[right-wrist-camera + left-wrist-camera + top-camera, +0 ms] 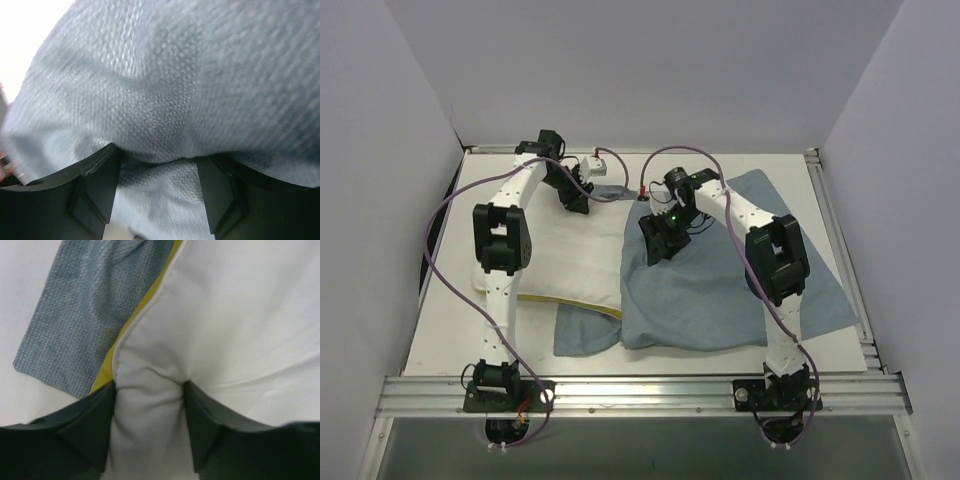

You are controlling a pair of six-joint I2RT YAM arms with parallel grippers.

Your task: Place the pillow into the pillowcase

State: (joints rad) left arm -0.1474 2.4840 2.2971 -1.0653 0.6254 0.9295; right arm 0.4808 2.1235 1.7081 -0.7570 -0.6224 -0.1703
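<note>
Top external: pillow (575,255) lies left of pillowcase (720,280), long axis left-right; left gripper (576,197) closing on pillow's far edge; right gripper (655,245) straddles pillowcase's left edge, jaws apart, hold unclear.

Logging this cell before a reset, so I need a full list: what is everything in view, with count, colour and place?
table: one, white, under everything
pillowcase: one, grey-blue, right half of the table
pillow: one, white with yellow piping, left half, right end covered by the pillowcase, which also shows under its near edge
cables: two, purple, one looping at the left, one at the far middle
left claw: one, black, at the pillow's far edge, closing on a fold of the pillow
right claw: one, black, on the pillowcase, jaws apart
</note>
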